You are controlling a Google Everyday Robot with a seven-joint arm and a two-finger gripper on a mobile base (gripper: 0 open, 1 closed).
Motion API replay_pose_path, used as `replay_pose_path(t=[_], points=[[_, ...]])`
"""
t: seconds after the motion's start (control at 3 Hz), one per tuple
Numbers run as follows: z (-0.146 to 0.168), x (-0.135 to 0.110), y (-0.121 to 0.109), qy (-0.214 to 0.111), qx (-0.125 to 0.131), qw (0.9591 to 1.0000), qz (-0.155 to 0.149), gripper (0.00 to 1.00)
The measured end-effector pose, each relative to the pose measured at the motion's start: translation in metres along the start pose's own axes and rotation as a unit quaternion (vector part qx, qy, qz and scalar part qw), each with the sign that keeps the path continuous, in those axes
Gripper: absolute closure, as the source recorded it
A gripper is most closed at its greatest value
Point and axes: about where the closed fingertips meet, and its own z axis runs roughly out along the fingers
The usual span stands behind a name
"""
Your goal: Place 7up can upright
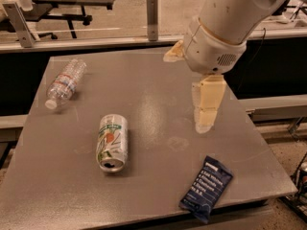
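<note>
The 7up can (112, 142) lies on its side on the grey table (144, 80), left of the middle, with its silver top and opening facing the front edge. It is white-silver with green lettering and a red dot. My gripper (204, 124) hangs down from the large white arm (225, 23) over the right half of the table. It is to the right of the can, well apart from it, and holds nothing that I can see.
A clear plastic water bottle (65, 82) lies on its side at the table's back left. A dark blue snack bar wrapper (206, 188) lies near the front right edge. A rail with metal posts (152, 11) runs behind the table.
</note>
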Motion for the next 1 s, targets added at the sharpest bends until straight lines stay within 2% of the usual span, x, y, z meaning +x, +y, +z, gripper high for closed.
replay_pose_path(t=[0.33,0.67,1.0], points=[[0.019,-0.047,-0.002,-0.043,-0.015,0.9918,-0.119,0.00],[0.044,-0.098,0.011,-0.064,-0.035,0.9559,-0.285,0.00],[0.066,-0.121,0.026,-0.059,-0.052,0.9182,-0.388,0.00]])
